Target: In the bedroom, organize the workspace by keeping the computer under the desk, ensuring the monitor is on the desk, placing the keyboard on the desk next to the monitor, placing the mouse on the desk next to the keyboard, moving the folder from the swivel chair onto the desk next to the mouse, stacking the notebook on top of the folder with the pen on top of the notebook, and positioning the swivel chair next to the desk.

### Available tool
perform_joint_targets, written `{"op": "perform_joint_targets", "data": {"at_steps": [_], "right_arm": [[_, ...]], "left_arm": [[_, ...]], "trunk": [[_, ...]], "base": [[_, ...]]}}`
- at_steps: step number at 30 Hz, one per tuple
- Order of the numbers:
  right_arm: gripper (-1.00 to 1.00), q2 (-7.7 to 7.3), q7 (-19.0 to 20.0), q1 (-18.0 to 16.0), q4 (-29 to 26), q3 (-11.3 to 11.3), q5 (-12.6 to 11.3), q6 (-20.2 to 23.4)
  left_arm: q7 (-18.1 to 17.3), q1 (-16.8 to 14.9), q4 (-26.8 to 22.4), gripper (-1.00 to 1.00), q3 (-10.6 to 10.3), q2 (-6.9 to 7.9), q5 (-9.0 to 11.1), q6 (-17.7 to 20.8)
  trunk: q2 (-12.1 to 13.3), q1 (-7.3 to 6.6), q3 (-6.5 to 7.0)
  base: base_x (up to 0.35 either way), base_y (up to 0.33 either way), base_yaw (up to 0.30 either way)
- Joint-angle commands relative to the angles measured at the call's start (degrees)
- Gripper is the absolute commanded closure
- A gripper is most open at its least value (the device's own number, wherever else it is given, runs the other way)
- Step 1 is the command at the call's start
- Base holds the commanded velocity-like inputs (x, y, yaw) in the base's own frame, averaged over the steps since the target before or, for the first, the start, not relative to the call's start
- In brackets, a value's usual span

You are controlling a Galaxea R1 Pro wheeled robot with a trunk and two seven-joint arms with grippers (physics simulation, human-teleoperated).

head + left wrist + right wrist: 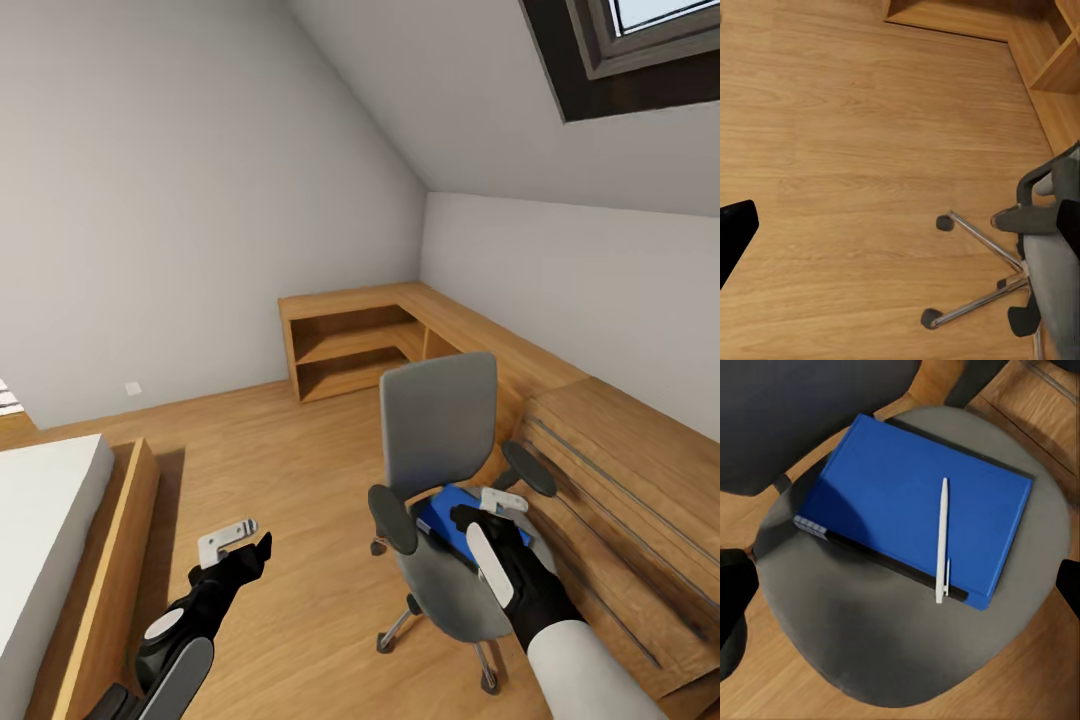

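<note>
The grey swivel chair [440, 430] stands on the wood floor, right of centre. On its seat [892, 660] lies a blue flat stack [892, 502], with a dark second layer along its edge. I cannot tell folder from notebook. The white pen [942, 540] lies on top of the stack. My right gripper [497, 505] hovers open above the seat, with one finger [735, 600] to each side of the stack. My left gripper [235, 542] is open over bare floor, left of the chair's chrome base [982, 277]. The desk, computer, monitor, keyboard and mouse are out of view.
A low light-wood cabinet with long handles [620, 470] runs along the right wall, close behind the chair. An open wooden shelf unit [350, 350] fills the far corner. A bed with a wooden frame [60, 520] is at the left. Open floor [300, 460] lies between them.
</note>
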Motion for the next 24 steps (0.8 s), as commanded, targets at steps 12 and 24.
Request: {"op": "perform_joint_targets", "data": {"at_steps": [12, 24], "right_arm": [[-1.00, -1.10, -0.39, -0.01, -0.02, 0.14, -0.56, 0.02], [-1.00, -1.11, 0.21, -0.01, 0.77, 0.19, -0.48, -0.06]], "left_arm": [[0.58, -0.07, 0.20, -1.00, -0.11, 0.00, 0.40, 0.14], [0.63, -0.06, -0.13, -1.00, 1.18, 0.05, 0.68, 0.07]], "trunk": [[-0.06, 0.04, -0.08], [-0.06, 0.04, -0.08]], "base": [[0.141, -0.078, 0.000], [0.052, -0.006, 0.000]]}}
